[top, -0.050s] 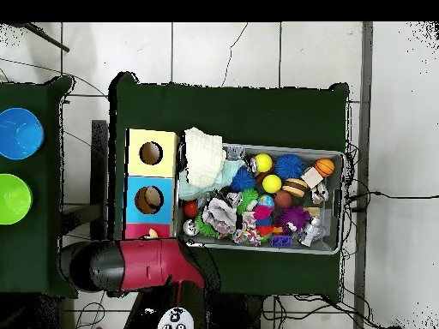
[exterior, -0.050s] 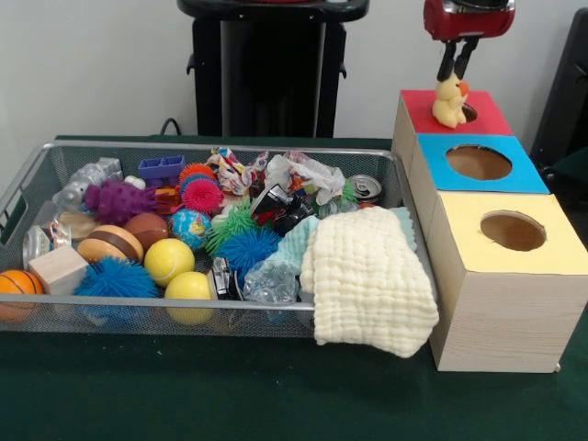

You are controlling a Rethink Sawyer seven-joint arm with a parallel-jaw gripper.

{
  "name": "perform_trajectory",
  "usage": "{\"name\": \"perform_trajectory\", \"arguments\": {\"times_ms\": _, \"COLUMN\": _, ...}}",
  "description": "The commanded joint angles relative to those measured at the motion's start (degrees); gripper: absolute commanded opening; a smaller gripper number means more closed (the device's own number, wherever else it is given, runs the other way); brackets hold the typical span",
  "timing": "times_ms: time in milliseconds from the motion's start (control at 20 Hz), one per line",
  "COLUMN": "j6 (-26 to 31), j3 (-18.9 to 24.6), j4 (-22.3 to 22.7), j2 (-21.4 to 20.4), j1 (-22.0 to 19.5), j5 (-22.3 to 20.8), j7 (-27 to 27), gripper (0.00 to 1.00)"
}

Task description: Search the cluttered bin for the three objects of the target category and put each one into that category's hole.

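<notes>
Now our red and black gripper (exterior, -0.050s: pixel 457 69) pinches a yellow plush duck (exterior, -0.050s: pixel 449 101) above the red-topped box hole (exterior, -0.050s: pixel 469 113), upper right. We judge this delivery nearly done; whether others remain in the wire mesh bin (exterior, -0.050s: pixel 37 170), we cannot tell.

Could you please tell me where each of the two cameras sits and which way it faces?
Front view: across the table, above it, angled down, facing the bin and three boxes; the gripper comes down from the top and holds a yellow duck over the red box.
Overhead view: above, looking straight down on the table, with the red arm entering from the bottom and covering most of the red box.
Shared: bin, boxes, cloth, turned half round between views.
</notes>
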Motion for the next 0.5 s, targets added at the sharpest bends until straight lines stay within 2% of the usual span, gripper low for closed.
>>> {"name": "perform_trajectory", "arguments": {"times_ms": 50, "j6": -2.7, "j3": 2.9, "j4": 0.7, "j2": 1.4, "j1": 0.5, "j5": 3.7, "j7": 13.7, "gripper": 0.0}}
{"name": "perform_trajectory", "arguments": {"times_ms": 500, "j6": 0.9, "j3": 1.1, "j4": 0.0, "j2": 2.1, "j1": 1.7, "j5": 3.2, "j7": 13.6, "gripper": 0.0}}
